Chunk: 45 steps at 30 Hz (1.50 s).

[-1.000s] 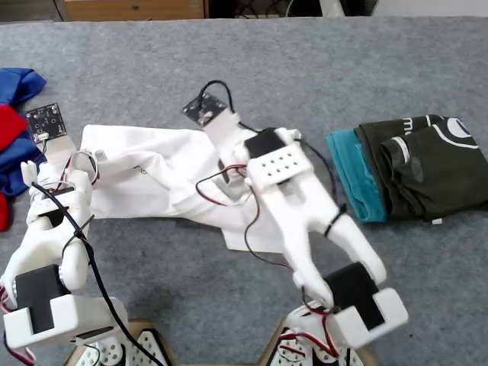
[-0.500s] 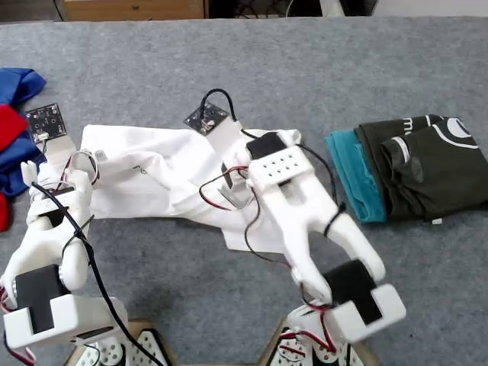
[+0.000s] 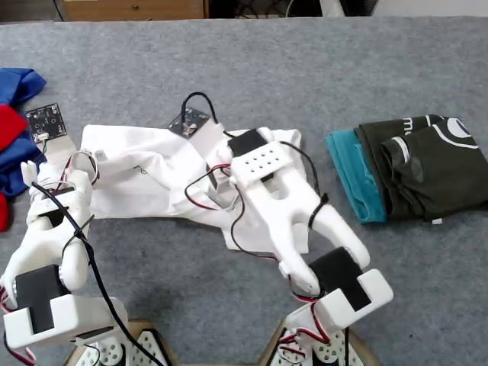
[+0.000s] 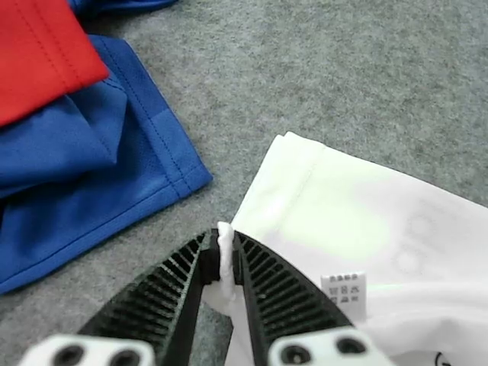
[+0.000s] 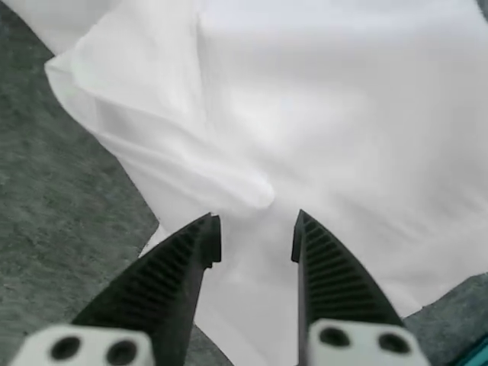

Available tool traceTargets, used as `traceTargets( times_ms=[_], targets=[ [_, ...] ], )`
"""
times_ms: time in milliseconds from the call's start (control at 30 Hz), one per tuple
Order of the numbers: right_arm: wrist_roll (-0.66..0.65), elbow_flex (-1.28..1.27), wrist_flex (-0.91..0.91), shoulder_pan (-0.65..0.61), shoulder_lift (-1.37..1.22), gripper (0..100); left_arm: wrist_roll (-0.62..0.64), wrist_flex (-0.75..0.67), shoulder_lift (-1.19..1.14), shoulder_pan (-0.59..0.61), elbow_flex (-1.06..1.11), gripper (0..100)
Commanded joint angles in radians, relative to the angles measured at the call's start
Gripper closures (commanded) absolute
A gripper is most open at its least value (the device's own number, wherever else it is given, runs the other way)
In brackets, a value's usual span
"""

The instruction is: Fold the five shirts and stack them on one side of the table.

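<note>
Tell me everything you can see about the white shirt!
The white shirt is soft, thin cloth, lying wrinkled and only half spread on the grey table, in the middle. A small label is sewn near one edge. The left tool pinches a corner of it. The right tool is open over a rumpled fold.

Bright, even light covers the grey carpet-textured tabletop (image 3: 320,69) in the high view. Shadows are faint, with a soft grey one under the white plastic right arm (image 3: 282,191) from centre toward six o'clock. The crumpled white cotton shirt (image 3: 137,179) glares. In the right wrist view the shirt (image 5: 343,99) nearly washes out.
</note>
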State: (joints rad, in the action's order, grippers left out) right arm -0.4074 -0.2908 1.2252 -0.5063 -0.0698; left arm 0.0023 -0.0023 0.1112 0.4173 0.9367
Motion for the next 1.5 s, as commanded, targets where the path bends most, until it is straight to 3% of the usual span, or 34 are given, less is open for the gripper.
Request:
traceTargets(
  times_ms=[0, 233, 467, 733, 1000, 1067, 1267, 1467],
  targets=[
    [0.014, 0.035, 0.000, -0.035, -0.007, 82.5, 0.011, 0.003, 0.021, -0.002, -0.045, 97],
    [0.015, 0.041, -0.031, -0.021, -0.093, 83.5, 0.011, 0.003, 0.021, -0.001, -0.045, 97],
    [0.015, 0.041, -0.048, -0.014, -0.071, 98.8, 0.011, 0.003, 0.021, -0.001, -0.045, 97],
    [0.049, 0.041, -0.048, 0.080, -0.008, 98.6, 0.011, 0.003, 0.021, -0.001, -0.045, 97],
    [0.051, 0.035, -0.040, 0.091, 0.223, 98.6, 0.006, 0.020, 0.021, 0.008, -0.041, 97],
    [0.052, 0.039, -0.021, 0.109, 0.271, 98.6, 0.005, 0.098, 0.028, 0.013, -0.077, 97],
    [0.057, 0.039, 0.018, 0.206, 0.377, 98.6, 0.003, 0.506, 0.118, 0.047, -0.317, 97],
    [0.023, 0.033, 0.089, 0.319, 0.446, 98.6, -0.078, 0.735, 0.161, 0.047, -0.461, 97]
  ],
)
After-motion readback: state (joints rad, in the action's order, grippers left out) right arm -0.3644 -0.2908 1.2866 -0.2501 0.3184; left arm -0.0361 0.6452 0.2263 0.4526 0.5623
